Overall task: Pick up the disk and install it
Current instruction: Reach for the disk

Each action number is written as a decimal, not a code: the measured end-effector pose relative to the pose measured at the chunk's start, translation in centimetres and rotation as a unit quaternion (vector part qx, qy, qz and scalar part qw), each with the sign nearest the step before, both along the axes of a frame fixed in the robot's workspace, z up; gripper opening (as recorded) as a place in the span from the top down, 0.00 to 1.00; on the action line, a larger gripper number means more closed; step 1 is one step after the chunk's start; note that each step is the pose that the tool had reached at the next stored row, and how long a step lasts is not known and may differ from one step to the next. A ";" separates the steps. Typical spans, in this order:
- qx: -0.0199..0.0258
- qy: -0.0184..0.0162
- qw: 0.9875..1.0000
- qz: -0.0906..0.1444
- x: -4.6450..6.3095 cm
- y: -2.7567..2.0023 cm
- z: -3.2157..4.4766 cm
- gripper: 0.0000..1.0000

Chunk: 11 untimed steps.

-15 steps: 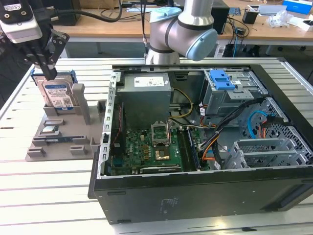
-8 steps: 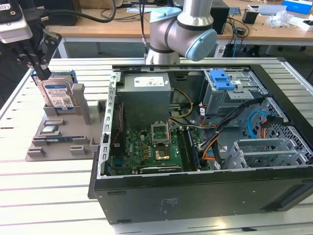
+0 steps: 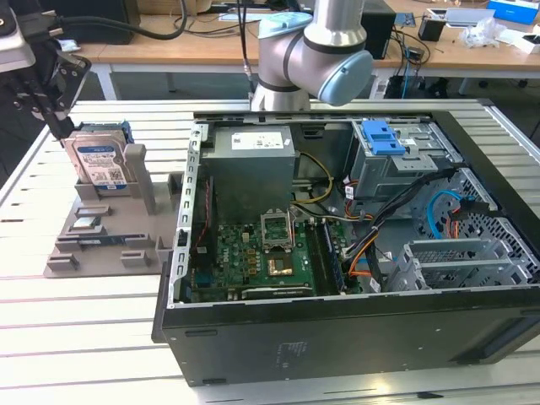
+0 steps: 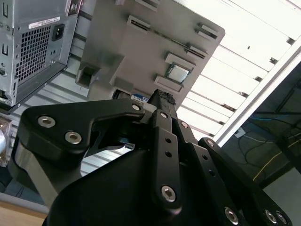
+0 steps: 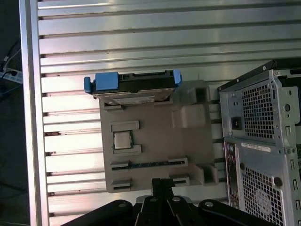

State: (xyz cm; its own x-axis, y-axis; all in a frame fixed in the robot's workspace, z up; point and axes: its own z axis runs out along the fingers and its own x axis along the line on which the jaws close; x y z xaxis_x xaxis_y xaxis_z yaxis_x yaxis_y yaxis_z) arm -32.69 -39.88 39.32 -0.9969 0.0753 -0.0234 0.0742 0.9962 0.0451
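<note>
Pick-up step: my tool (image 3: 62, 131), closed and empty, hangs just beside the disk (image 3: 97, 162). Grasping calls for opening first, I reckon.

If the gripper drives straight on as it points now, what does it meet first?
Probably the grey holder, on its bare face, short of the disk standing at its end; depth is unclear.

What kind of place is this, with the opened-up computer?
Probably a robotics lab or workshop: a robot arm stands by an opened computer case on a slotted metal table, the disk waits in a grey holder, and desks with cables sit behind.
</note>
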 end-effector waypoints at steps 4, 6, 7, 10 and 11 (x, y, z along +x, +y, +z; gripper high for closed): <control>0.000 0.000 1.000 0.000 -0.7 0.00 0.01 0.89; 0.000 0.000 1.000 0.000 -0.9 0.00 0.01 0.89; 0.000 0.000 1.000 0.000 -1.1 0.00 0.00 0.89; 0.000 0.000 1.000 0.000 -1.5 0.00 0.00 0.89; 0.000 0.000 1.000 0.000 -1.6 0.00 0.00 0.89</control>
